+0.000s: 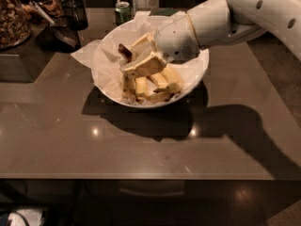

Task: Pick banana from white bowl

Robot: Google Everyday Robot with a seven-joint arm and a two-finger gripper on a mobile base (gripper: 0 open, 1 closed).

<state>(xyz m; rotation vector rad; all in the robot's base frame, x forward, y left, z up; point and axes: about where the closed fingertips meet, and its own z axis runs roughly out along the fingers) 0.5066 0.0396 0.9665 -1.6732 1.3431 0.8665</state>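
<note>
The white bowl (pixel 200 76) with crinkled paper lining stands mid-table. My gripper (pixel 136 55) reaches into it from the right, with its cream fingers (pixel 146 66) over the fruit. The banana (pixel 136 86), a yellow pair, hangs from a dark brown stem (pixel 124 51) that sits between the fingers. The gripper is shut on the banana near the stem, and the lower ends are still inside the bowl. A plumper yellow banana (pixel 170 78) lies beside it in the bowl, partly under the wrist.
A green drink can (pixel 122 11) stands just behind the bowl. A jar of nuts (pixel 11 15) and dark containers (pixel 70 13) sit at the back left on a raised block. The table's front edge (pixel 141 177) runs across the bottom.
</note>
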